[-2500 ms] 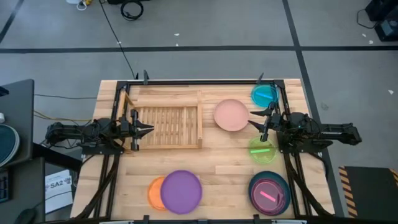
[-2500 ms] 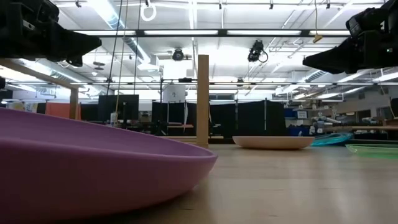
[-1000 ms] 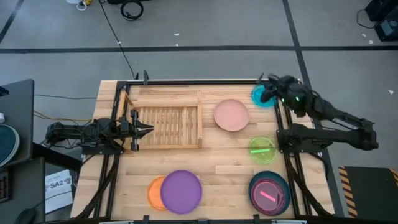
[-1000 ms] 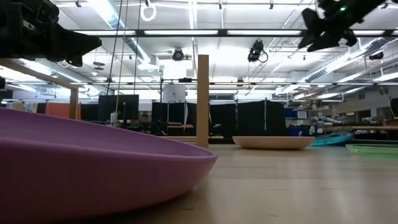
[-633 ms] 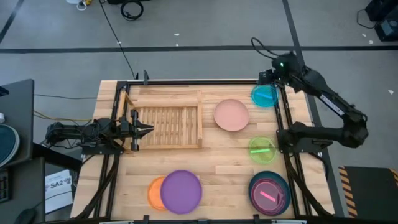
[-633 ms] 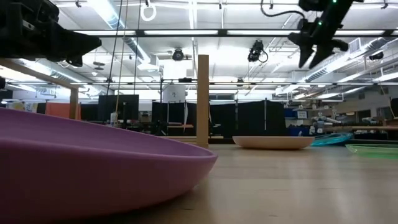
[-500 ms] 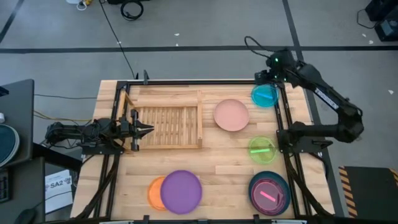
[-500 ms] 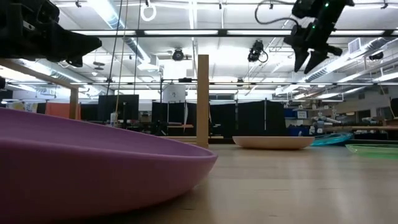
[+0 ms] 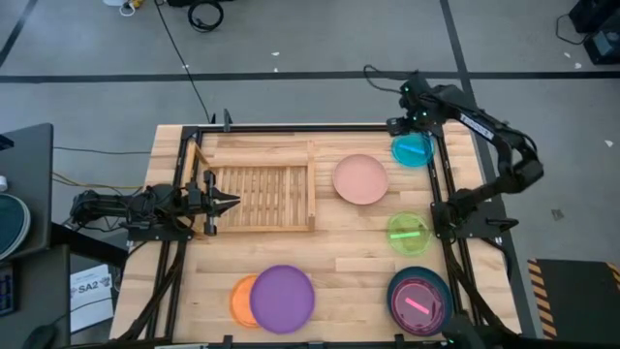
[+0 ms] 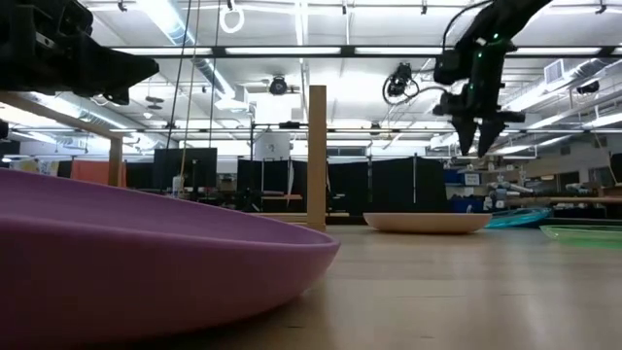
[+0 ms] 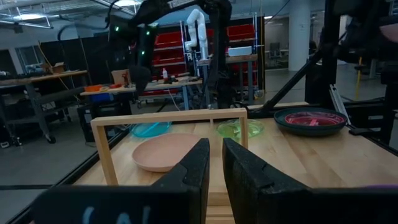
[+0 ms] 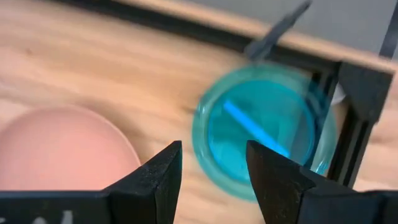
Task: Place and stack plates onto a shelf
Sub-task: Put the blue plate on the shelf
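With our right gripper (image 12: 211,165) spread above the blue plate (image 12: 264,127), we risk pinching only 1 rim and tipping it against the black frame (image 12: 364,93).

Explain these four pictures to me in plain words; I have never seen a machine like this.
This is a robot with two dark arms at a wooden table, each ending in a two-finger pincer. One picture looks straight down, one looks level across the tabletop, and two come from cameras on the wrists.

On the table lie a slatted wooden shelf, a pink plate, a blue plate, a green plate, a purple plate lying over an orange plate, and a red plate resting in a dark teal plate.

The right pincer hangs open above the blue plate, holding nothing. The left pincer waits by the shelf's edge, fingers nearly together, empty.
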You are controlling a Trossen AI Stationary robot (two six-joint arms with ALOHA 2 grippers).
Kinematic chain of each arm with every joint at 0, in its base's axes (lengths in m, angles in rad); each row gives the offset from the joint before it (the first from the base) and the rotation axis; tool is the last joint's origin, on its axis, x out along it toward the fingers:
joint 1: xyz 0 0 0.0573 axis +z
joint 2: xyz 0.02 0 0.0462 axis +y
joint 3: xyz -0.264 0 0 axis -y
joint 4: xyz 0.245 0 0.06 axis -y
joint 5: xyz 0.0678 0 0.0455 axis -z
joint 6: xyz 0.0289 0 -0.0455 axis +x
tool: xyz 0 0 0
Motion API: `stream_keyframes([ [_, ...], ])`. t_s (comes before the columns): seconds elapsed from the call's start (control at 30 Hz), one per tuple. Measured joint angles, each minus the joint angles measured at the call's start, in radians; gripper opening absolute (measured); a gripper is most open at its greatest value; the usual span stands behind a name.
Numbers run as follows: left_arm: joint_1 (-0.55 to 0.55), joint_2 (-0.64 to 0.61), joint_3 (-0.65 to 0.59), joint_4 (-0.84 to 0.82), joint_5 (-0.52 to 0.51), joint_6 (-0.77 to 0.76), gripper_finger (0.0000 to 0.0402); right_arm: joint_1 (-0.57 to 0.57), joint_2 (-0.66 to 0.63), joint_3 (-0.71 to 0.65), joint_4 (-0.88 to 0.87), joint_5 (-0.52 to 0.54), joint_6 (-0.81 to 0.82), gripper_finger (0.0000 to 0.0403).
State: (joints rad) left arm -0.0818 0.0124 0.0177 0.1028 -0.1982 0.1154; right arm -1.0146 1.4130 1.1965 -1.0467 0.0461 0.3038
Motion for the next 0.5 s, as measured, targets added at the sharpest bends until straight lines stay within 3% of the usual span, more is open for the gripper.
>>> stream_keyframes([
  [0.5, 0.0, 0.0, 0.0, -0.001, 0.0, 0.0, 0.005, 0.143, 0.16, -0.001, -0.088, -0.012, -0.097, 0.018],
])
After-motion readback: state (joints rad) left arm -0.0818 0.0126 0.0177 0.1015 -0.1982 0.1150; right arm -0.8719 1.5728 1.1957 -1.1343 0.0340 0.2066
